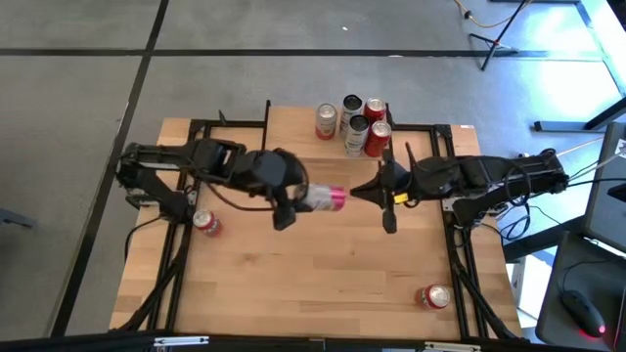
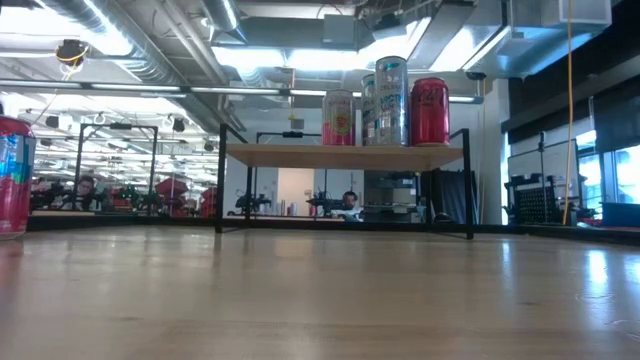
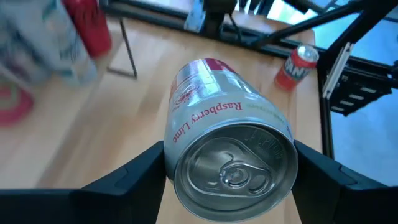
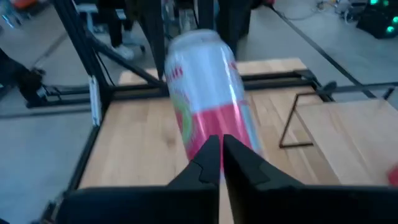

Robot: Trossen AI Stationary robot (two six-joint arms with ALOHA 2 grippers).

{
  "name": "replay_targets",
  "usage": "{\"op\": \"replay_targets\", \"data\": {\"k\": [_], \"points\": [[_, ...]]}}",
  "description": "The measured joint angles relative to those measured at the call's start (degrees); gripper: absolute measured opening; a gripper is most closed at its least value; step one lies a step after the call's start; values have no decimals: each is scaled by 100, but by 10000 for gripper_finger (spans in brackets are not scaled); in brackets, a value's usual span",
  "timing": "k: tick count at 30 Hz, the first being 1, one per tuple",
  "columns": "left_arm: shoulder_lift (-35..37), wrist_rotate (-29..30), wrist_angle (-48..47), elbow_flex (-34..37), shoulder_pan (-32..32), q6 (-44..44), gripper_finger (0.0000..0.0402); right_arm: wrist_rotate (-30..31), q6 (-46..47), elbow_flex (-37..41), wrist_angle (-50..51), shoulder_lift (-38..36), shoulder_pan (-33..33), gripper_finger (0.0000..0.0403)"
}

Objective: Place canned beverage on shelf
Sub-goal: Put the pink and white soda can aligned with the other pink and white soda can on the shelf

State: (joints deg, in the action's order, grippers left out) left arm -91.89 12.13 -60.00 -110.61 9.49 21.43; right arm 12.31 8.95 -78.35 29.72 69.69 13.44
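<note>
A white and pink can point(image 1: 325, 198) marked "Raspberry Lime" lies about level above the middle of the table, its top end toward the left arm. My left gripper point(image 1: 305, 198) is shut on it. My right gripper point(image 1: 360, 192) is shut, its fingertips point(image 4: 214, 155) at the can's pink bottom end point(image 4: 217, 121). The shelf point(image 1: 293, 122) stands at the table's far side on thin black legs, with several cans point(image 1: 354, 122) upright on its plank point(image 2: 340, 156). Neither gripper shows in the low view. My left gripper pinches the can's side walls near its top end point(image 3: 186, 134) between its two fingers point(image 3: 140, 168), which come slanting down from the table's left side. The can's pull-tab lid point(image 3: 233, 165) faces the wrist. The can is lifted clear and points toward the table's right. My right gripper's shut fingertips stand against the can's pink end, coming level from the table's right. I cannot tell whether they touch it.
A red can point(image 1: 205, 223) is upright on the table by the left arm and stands out at the low view's left point(image 2: 12, 175). Another red can point(image 1: 433, 296) stands upright near the front right corner. Black frame rails point(image 1: 460, 254) run along the table's sides.
</note>
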Motion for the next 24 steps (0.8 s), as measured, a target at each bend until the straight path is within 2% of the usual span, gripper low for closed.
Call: {"op": "replay_targets", "data": {"k": [4,7,14,24], "points": [[-389,-46,-10,-650,-113,-548,257,-196,2,-4,-162,15,-83,23],[-525,-80,1,-889,-179,-754,258,-230,-15,-4,-99,60,-82,26],[-534,-3,105,-916,-282,-820,259,-178,-40,-4,153,149,-75,2],[-537,39,162,-916,-275,-848,260,-165,-320,-121,298,276,-71,1]]}}
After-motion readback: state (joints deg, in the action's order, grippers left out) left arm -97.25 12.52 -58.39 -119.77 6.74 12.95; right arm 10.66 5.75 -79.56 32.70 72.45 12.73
